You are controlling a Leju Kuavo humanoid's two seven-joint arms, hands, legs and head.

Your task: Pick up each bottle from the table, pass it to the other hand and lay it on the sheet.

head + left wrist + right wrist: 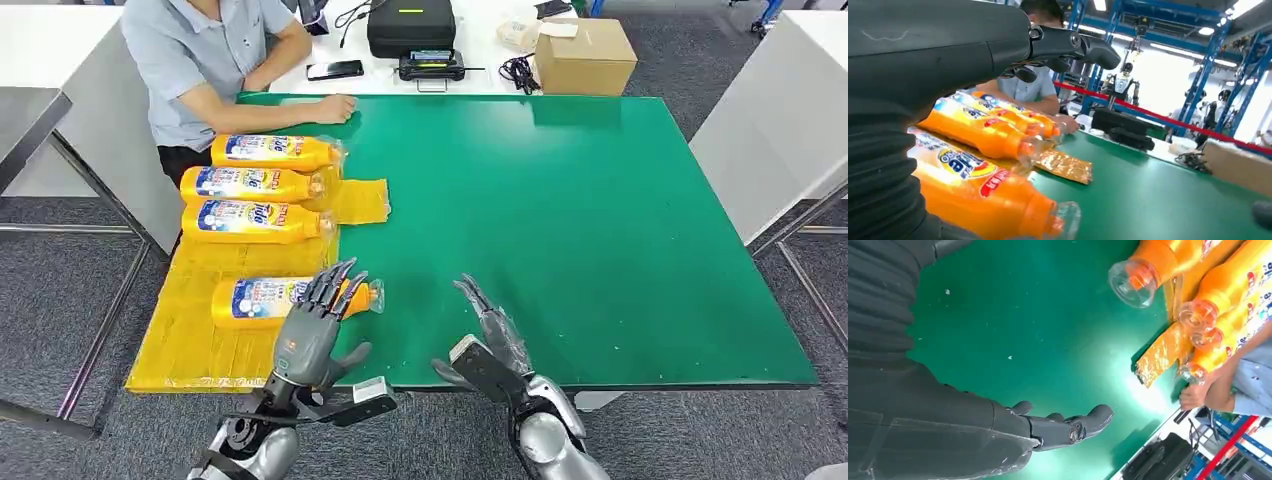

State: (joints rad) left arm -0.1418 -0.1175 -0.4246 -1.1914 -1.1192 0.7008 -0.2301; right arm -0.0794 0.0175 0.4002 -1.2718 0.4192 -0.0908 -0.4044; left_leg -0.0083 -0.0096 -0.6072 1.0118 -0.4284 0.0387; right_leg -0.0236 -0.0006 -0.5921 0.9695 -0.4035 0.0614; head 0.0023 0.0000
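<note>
From the head view I see a green tabletop (600, 220) with a yellow sheet (180, 345) along its left side. Four orange bottles lie on the sheet: three side by side in the upper left of the frame (265, 185), and the nearest bottle (262, 299) lower down, its clear cap pointing right. My left robot hand (318, 330) sits at the lower centre-left, fingers spread and raised over that bottle's neck, holding nothing; I cannot tell whether the fingertips touch it. My right robot hand (490, 345) hovers at lower centre over bare green, open and empty. A person (215, 60) sits at the upper left, one hand resting on the far edge of the tabletop. I judge the nearest bottle is just laid down. The risk is that pulling the left robot hand away could catch the neck and roll the round bottle off the sheet or into the others.
</note>
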